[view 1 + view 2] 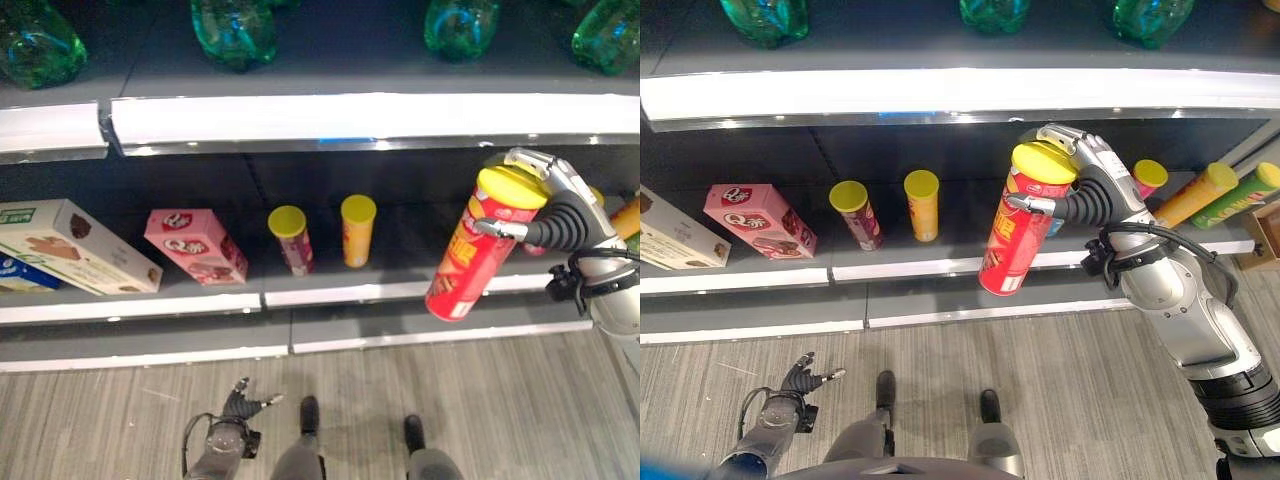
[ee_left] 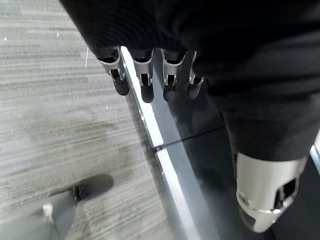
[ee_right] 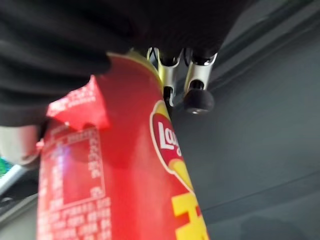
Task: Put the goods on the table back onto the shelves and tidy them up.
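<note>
In front of the middle shelf [image 1: 940, 268], the right hand [image 1: 1085, 185] holds a red crisp tube [image 1: 1020, 225] with a yellow lid, fingers and thumb curled round its upper part. The tube hangs tilted, lid uppermost and base swung toward the left, clear of the shelf board and not yet resting on it. The right wrist view confirms the grasp: the red wall of the tube lies against the palm with the dark fingertips [image 3: 198, 100] past its edge.

Already standing on this shelf, from left to right: a white biscuit box [image 1: 75, 245] lying slanted, a pink box [image 1: 195, 245] tipped on its side, a dark red tube [image 1: 291, 238] leaning slightly, and a yellow tube [image 1: 357, 230] upright. At the far right further tubes [image 1: 1200, 195] lie slanted, partly behind the arm. Green bottles [image 1: 235, 30] stand on the upper shelf.

The left hand [image 1: 240, 405] hangs low near the floor, fingers loosely extended and carrying nothing.

Progress, as a judgement: one item is in transit and its placement is the step in hand, probably in the gap right of the yellow tube. Tidying appears unfinished, since the boxes and several tubes lie askew. The worktop and any goods left on it cannot be assessed.
</note>
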Motion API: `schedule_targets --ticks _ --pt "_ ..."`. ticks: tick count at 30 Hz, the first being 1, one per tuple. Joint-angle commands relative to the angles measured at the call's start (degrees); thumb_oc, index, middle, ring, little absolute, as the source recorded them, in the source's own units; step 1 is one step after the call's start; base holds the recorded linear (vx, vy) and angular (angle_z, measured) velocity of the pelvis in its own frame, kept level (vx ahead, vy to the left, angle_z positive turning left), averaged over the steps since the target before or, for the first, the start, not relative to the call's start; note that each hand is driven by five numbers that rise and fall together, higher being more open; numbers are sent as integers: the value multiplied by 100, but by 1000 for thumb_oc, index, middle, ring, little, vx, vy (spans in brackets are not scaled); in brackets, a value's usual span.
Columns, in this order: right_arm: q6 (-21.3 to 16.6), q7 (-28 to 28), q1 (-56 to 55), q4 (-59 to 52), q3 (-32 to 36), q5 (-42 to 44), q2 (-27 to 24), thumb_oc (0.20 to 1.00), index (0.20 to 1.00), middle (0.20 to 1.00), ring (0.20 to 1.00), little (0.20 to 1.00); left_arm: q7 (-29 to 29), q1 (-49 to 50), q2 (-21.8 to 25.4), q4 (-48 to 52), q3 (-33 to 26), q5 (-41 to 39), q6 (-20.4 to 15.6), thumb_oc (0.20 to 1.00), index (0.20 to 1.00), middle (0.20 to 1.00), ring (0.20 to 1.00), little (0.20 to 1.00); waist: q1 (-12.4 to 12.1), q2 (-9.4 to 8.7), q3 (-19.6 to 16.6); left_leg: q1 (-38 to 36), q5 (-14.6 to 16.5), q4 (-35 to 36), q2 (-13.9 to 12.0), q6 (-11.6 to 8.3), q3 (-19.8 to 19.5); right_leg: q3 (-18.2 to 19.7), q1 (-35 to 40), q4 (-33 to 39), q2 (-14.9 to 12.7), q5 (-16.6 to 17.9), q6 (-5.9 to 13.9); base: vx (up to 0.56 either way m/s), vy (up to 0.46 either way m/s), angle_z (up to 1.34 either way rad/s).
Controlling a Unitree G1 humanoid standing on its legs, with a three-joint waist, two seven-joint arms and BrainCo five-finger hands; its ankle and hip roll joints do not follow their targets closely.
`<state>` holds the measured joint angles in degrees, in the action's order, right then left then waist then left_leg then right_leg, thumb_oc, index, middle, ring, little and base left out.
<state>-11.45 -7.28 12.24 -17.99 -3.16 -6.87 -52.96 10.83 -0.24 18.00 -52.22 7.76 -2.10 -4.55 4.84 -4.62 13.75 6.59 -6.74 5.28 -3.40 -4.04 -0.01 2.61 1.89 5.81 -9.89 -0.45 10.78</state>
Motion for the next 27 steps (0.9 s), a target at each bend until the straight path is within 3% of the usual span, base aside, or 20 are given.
schedule_targets --ticks 1,16,27 --pt "-96 -302 358 -119 64 -35 -92 200 200 200 200 200 79 -157 145 22 53 -84 -153 1000 1000 1000 1000 1000 -93 55 -139 -333 745 -28 -132 -113 160 111 -316 -81 275 10 -159 15 -3 -6" --pt "372 -614 1655 1685 -1414 -948 403 200 200 200 200 200 149 -288 234 159 364 -161 -170 1000 1000 1000 1000 1000 -352 254 271 180 597 -28 -43 -70 -19 -8 -739 -81 195 100 -121 -2 -8 3" --pt "804 -1563 2210 2228 -1142 -1894 716 200 200 200 200 200 291 -382 142 215 490 -412 -173 1000 1000 1000 1000 1000 -500 487 479 549 493 -28 99 -55 -282 -151 -966 -81 101 128 -113 -10 4 9"
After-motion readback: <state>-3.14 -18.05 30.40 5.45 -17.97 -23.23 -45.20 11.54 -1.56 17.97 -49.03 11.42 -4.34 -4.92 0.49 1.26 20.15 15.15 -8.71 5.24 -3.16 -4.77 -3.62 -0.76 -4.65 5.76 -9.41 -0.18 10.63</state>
